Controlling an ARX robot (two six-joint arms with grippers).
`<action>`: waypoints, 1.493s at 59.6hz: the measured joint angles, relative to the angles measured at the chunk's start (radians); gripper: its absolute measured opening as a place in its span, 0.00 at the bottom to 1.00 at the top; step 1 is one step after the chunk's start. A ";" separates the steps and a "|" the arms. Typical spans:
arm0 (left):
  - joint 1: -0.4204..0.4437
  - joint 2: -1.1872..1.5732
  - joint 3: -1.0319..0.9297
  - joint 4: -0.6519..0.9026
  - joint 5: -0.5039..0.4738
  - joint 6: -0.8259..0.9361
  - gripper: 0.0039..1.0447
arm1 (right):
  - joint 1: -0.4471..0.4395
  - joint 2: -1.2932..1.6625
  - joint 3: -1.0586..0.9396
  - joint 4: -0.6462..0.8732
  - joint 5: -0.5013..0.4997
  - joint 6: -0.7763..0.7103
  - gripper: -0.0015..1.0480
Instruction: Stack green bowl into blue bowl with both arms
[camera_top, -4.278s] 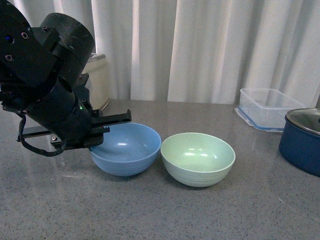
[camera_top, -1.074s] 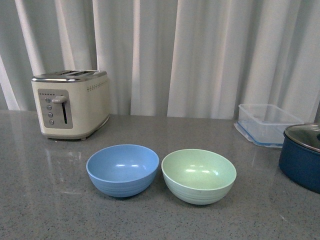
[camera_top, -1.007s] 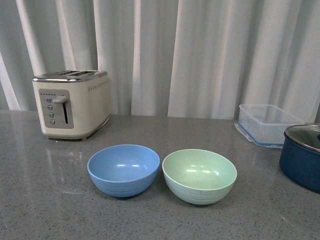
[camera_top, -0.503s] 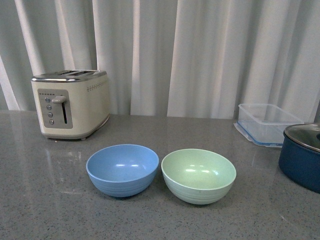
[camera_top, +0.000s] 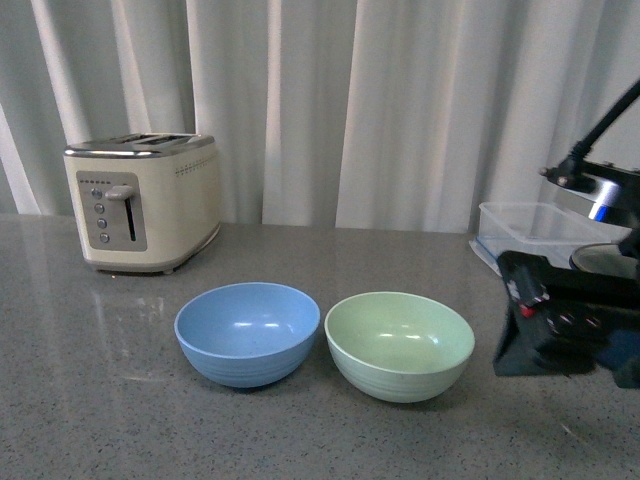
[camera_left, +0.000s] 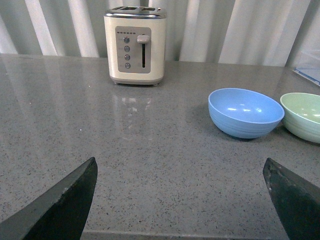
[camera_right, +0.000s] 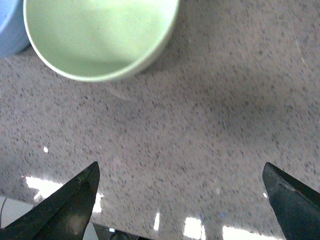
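No brand or readable text is found. A row of tiny marks is seen on the toaster (camera_top: 142, 200) panel above its buttons and lever in the left wrist view, too small to be read.

The blue bowl (camera_top: 247, 333) and the green bowl (camera_top: 400, 345) are set upright, side by side, on the grey speckled countertop (camera_top: 100, 410). The blue one is on the robot's left, and a thin gap is seen between the rims (front view). Both bowls are seen empty, with only light reflections inside. The green bowl is not yet stacked in the blue one.

A clear plastic box (camera_top: 520, 225) is placed at the back right by the curtain (camera_top: 400, 100). It is partly covered by the right arm (camera_top: 560, 320), and its contents cannot be told. The arm is blurred there.

The right gripper (camera_right: 180, 167) is seen from its wrist camera with its fingers (camera_right: 75, 200) spread wide apart. Nothing is held; it is over bare countertop near the green bowl (camera_right: 100, 35) and is not touching it. A sliver of the blue bowl (camera_right: 9, 30) is caught at the frame edge.

The left gripper (camera_left: 179, 161) is also spread wide with nothing between its fingers (camera_left: 70, 200). It is kept well apart from the bowls and faces the toaster (camera_left: 135, 45) and the blue bowl (camera_left: 246, 112).
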 joint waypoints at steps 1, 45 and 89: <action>0.000 0.000 0.000 0.000 0.000 0.000 0.94 | 0.001 0.018 0.017 0.000 -0.002 0.002 0.90; 0.000 0.000 0.000 0.000 0.000 0.000 0.94 | -0.024 0.381 0.349 0.001 -0.018 -0.026 0.90; 0.000 0.000 0.000 0.000 0.000 0.000 0.94 | -0.019 0.458 0.380 0.075 -0.027 -0.065 0.48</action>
